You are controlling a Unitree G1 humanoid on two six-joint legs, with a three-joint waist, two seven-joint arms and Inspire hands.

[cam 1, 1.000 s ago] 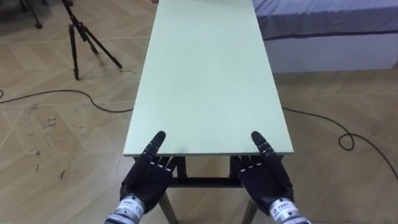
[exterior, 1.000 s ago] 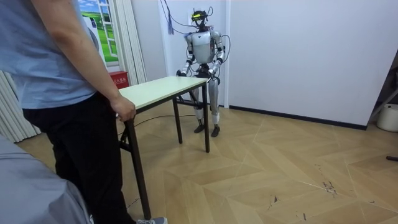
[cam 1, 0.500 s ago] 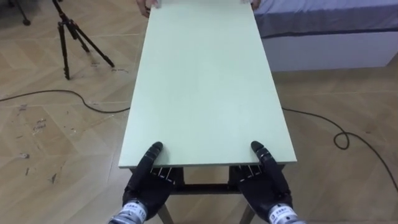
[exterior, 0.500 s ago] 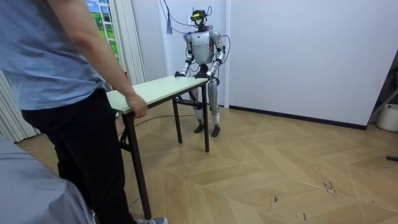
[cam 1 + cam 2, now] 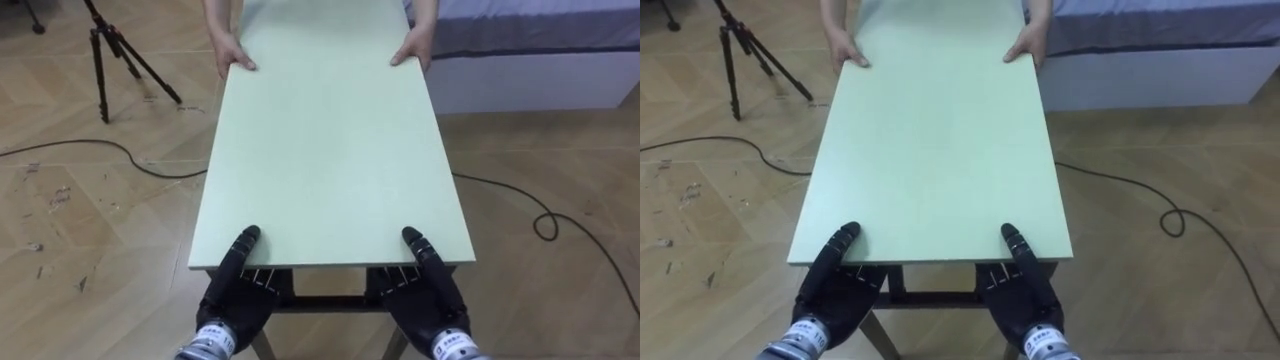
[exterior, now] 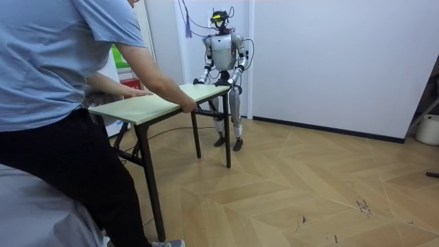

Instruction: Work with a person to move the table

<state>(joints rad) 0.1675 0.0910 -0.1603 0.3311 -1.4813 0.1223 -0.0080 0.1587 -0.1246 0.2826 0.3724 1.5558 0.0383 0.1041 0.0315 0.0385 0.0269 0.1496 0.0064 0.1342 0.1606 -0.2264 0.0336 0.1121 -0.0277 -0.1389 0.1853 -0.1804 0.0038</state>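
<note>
We stand at the near short end of the table [image 5: 330,150], our left hand [image 5: 235,297] at its left corner and our right hand [image 5: 430,300] at its right corner. Toward the far end, a person's hands [image 5: 230,55] sit on both long sides. On the floor to the far left stands a tripod [image 5: 105,50] — to the far right, beside the table, lies a bed [image 5: 540,40].
</note>
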